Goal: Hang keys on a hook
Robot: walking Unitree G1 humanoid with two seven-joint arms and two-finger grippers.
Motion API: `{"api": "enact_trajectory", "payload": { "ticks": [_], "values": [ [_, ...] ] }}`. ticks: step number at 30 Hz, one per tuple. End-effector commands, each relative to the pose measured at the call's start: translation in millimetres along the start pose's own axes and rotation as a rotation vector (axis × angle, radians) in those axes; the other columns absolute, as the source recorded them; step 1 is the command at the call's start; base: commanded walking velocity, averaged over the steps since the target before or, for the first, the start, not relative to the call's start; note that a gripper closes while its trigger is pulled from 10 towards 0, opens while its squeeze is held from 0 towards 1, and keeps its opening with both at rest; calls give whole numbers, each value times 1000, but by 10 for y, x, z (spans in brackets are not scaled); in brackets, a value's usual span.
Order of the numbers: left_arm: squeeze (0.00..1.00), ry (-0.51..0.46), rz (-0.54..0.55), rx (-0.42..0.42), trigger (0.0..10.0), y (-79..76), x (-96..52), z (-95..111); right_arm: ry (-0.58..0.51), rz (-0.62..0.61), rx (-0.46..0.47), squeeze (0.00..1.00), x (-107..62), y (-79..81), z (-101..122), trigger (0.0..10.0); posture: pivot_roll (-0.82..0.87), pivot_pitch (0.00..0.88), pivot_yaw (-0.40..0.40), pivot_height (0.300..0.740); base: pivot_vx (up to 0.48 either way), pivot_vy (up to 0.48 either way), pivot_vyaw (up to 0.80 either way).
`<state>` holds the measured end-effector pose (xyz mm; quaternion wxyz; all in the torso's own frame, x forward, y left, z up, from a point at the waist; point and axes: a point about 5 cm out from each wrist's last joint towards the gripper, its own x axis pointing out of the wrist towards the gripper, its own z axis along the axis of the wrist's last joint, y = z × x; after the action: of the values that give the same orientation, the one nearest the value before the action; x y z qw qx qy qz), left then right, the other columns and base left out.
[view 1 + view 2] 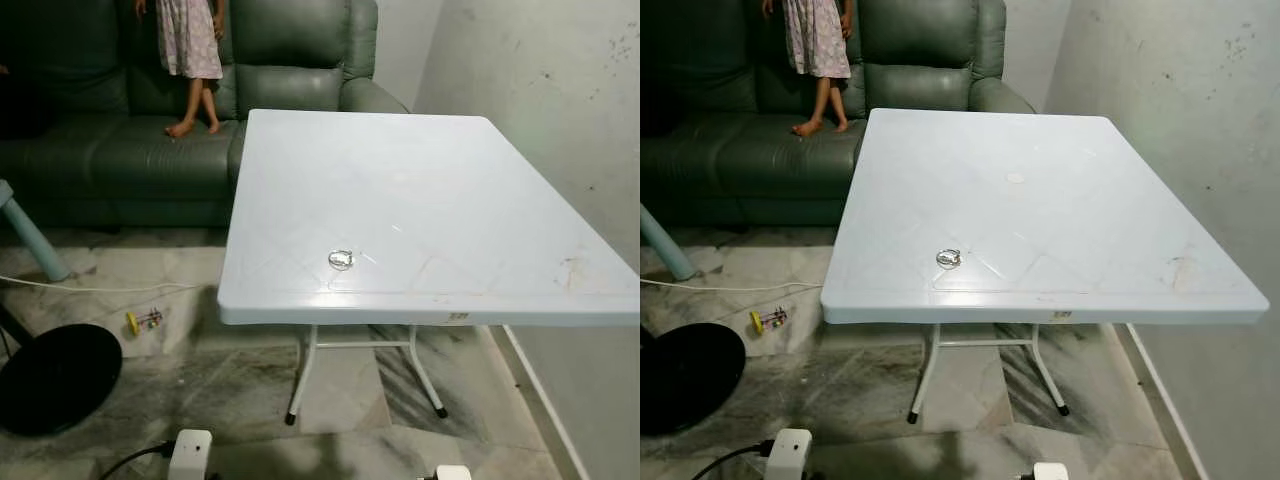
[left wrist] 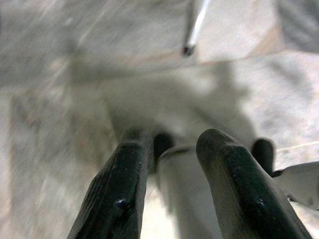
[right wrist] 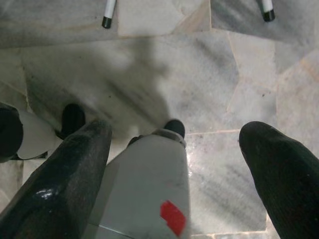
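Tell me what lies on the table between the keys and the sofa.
Nothing but bare white tabletop separates the keys from the green sofa beyond the table's far edge. The left eye view shows this; the right eye view adds only a faint round mark.

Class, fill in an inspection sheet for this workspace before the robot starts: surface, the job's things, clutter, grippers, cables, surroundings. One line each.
Surface: white table, folding legs, faint stain near its right edge.
Job's things: keys lie near the table's front edge, untouched; hook: nothing seen.
Clutter: small toy and black round disc on the floor to the left.
Grippers: left gripper open, hanging over the marble floor; right gripper open wide, also over the floor near the table's feet.
Cables: white cable across the floor; black cable into a white box.
Surroundings: green sofa behind, a person standing on it; scuffed wall on the right.
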<state>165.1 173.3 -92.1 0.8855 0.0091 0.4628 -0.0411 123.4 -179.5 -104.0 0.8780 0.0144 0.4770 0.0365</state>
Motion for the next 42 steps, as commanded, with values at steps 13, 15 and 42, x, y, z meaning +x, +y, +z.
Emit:
{"api": "enact_trajectory", "payload": {
  "ticks": [13,15,42],
  "values": [
    [0,-325,-95,-13,10000,-40,-5,507,-366,10,-37,0,-3,-208,712,10000,108,0,-49,740,0,0,0],
    [0,-390,-111,-16,10000,-54,-17,615,-436,12,-43,0,-22,-206,816,10000,109,0,-51,740,0,0,0],
    [0,-955,-306,179,10000,-535,-429,1519,-1007,49,-19,0,-421,-179,1723,10000,86,0,-56,740,0,0,0]
  ]
}}
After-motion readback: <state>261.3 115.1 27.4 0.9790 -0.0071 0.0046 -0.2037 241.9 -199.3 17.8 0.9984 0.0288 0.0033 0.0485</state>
